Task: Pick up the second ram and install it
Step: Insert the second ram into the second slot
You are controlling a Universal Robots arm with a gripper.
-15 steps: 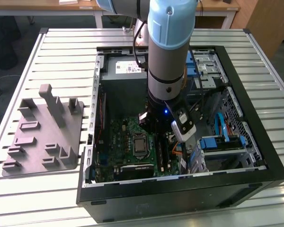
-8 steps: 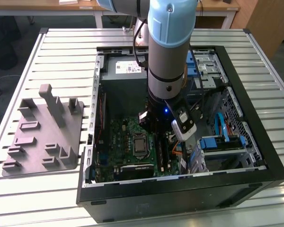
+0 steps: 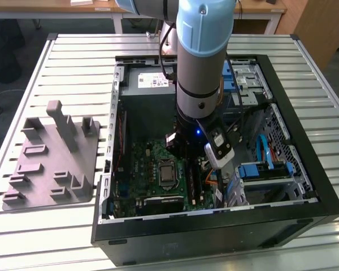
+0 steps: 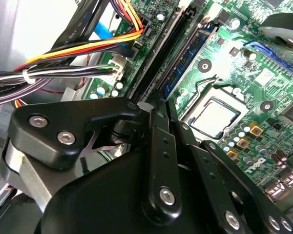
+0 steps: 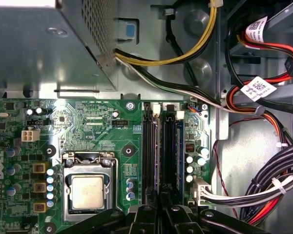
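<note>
Pinching narrow, the claw (image 4: 154,105) is gripping what I take to be the second memory stick (image 4: 158,61), a thin dark edge that is running out from between the fingers (image 5: 178,219) and lying along the memory slots (image 5: 149,156). Whether it is sitting fully down in its slot is not something I can tell. The chief risk is coming from alignment. If the stick is tilting or standing a little to one side of the slot, pressing could be bending the board or stressing the slot's clips rather than seating it. A loose pinch could be letting it slip sideways. Just beside the slots a row of small capacitors (image 5: 189,169) is standing, and near them a bundle of cables (image 5: 263,190) is curving in, so a drifting finger could be catching either. The processor (image 5: 88,192) is lying on the other side of the slots. The open computer case (image 3: 214,237) is holding the green motherboard (image 3: 152,164), a metal box (image 5: 39,48), the cables, and the arm (image 3: 200,68) reaching down into it. Well apart, on the exterior view's left, a grey block (image 3: 56,158) is resting on the slatted table (image 3: 73,68).
</note>
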